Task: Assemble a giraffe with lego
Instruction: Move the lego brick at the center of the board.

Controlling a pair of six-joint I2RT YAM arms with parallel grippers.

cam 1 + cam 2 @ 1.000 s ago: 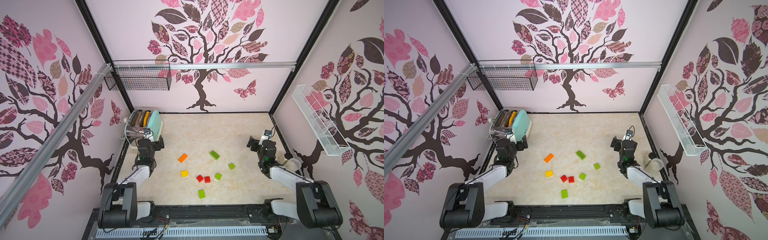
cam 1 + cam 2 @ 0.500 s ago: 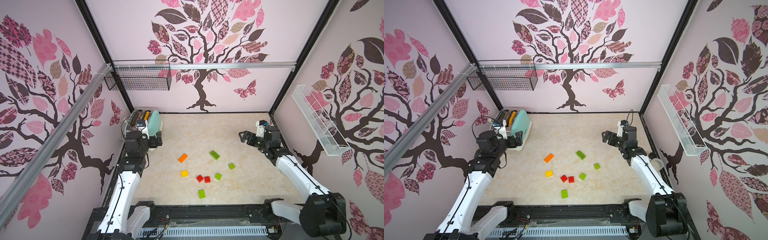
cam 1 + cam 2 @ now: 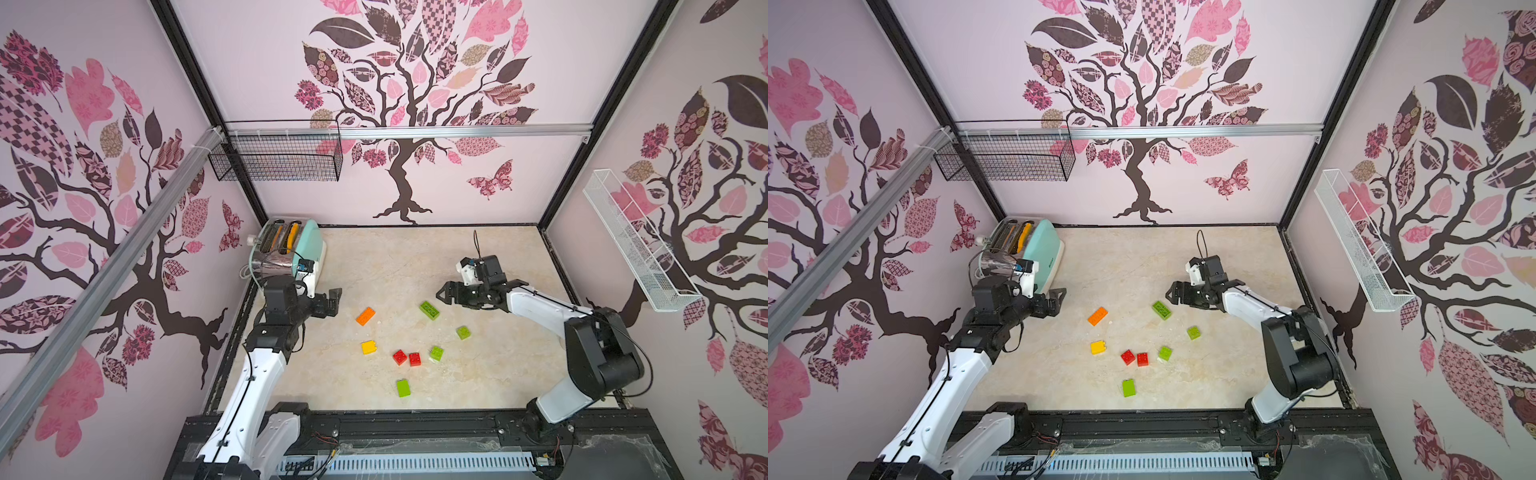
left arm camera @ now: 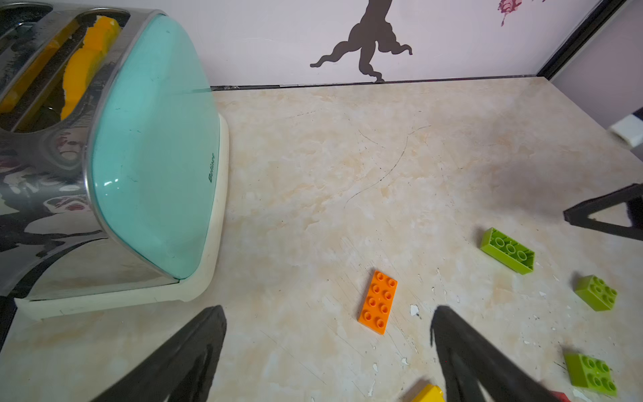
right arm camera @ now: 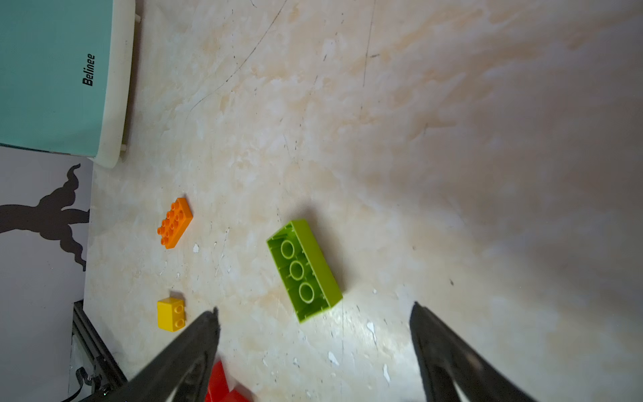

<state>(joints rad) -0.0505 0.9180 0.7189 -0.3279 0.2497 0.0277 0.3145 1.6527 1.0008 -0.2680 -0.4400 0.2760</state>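
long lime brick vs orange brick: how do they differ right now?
Colour: the long lime brick is lime green, the orange brick is orange.
Pose: the long lime brick lies upside down, with its hollow underside and three tubes facing up. The orange brick sits studs up.
Height: the long lime brick looks taller, the orange brick flatter.
Shared: both are elongated, both lie loose on the table, and neither is gripped.

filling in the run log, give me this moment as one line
left gripper open, empty | right gripper open, empty, near long green brick | brick upside down on table | nothing stacked yet
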